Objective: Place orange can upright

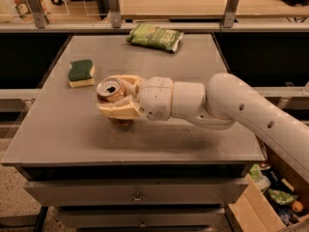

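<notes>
The gripper (111, 96) was over the left middle of the table (203, 62), and it was opening around the orange can (109, 89). One pale finger sat above the can and one pale finger (120, 111) sat below it, so the can was between them. The can stood nearly up and down, but it leaned. Its shiny silver top, with the pull tab, was tipped up and toward the camera and a bit to the left. Its bottom end pointed down at the table, under the lower finger. It was too dark there to tell if the bottom touched the table or hung just over it. The fat white arm (227, 105) came in from the right side and lay low across the table. A green and yellow sponge (80, 72) lay near the can, behind it and to the left, not touching. A green bag (154, 36) lay well apart at the far edge. The table top was bare in front of the can and to its left, out to both of those edges. Grey drawers (140, 193) were under the table, and a cardboard box (251, 211) sat low on the right.
</notes>
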Available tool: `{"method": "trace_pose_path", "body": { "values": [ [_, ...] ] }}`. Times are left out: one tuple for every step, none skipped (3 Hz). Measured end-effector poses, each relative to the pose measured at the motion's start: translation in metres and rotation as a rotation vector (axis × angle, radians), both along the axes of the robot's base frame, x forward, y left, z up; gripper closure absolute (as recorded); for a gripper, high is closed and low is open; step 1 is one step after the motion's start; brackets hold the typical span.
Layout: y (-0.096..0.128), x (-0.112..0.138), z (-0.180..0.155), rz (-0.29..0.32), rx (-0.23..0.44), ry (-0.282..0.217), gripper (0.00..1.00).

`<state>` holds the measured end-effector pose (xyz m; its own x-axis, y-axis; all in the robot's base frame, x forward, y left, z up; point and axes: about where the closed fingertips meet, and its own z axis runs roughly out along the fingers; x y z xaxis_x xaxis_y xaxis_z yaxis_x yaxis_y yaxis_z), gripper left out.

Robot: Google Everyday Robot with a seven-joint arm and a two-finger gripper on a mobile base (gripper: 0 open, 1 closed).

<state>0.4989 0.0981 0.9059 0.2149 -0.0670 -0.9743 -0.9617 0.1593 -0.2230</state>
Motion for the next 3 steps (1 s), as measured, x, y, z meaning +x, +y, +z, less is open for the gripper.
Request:
{"method": "trace_pose_path", "body": {
  "values": [
    [0.0018,-0.0008,0.0000,0.004,0.000,0.000,0.12],
    [0.0039,-0.0019,0.0004,0.008,0.000,-0.001,0.00],
    [0.0039,-0.0023,0.0020,0.003,0.004,-0.009,0.00]
  ]
}}
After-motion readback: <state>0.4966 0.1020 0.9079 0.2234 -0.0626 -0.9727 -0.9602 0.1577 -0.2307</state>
